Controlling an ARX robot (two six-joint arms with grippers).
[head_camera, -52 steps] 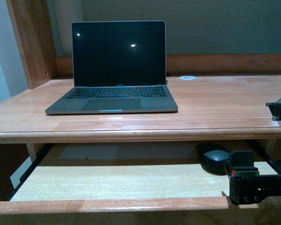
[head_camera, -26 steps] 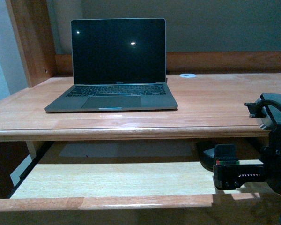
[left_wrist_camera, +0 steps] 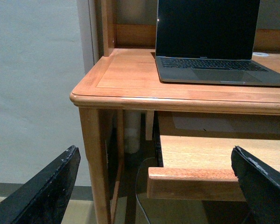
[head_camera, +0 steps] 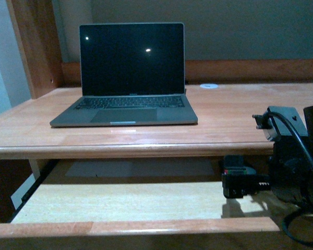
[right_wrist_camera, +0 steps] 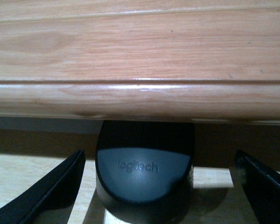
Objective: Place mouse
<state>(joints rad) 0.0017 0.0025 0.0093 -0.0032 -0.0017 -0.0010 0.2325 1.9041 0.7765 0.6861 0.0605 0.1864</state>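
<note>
The left gripper (left_wrist_camera: 154, 149) hangs in the air off the left front corner of the desk (left_wrist_camera: 130, 77), aimed level at it. Its two black fingers (left_wrist_camera: 46, 186) are spread wide and hold nothing.

In the front view the laptop (head_camera: 130, 78) stands open on the desk at 11 o'clock, screen dark and keyboard facing the robot. The small print under its screen is too fine to read. A white disc (head_camera: 209, 86) lies on the desk beside the laptop's right rear corner, at 1 o'clock. Below the desktop the tray (head_camera: 120, 200) is pulled out, pale wood with a redder front lip.

The right arm (head_camera: 295, 166) comes in low at 4 o'clock, its wrist level with the tray, reaching forward under the desk's edge. The right gripper (head_camera: 239, 177) carries a red and green mark on its top. Its fingers (right_wrist_camera: 51, 186) stand wide apart, one on each side of the mouse (right_wrist_camera: 144, 172) and clear of it, gripping nothing.

The mouse sits on the tray at about 4 o'clock, with its far end tucked under the desk's edge. In the front view it is hidden behind the gripper. Its grey top reads "logitech".
</note>
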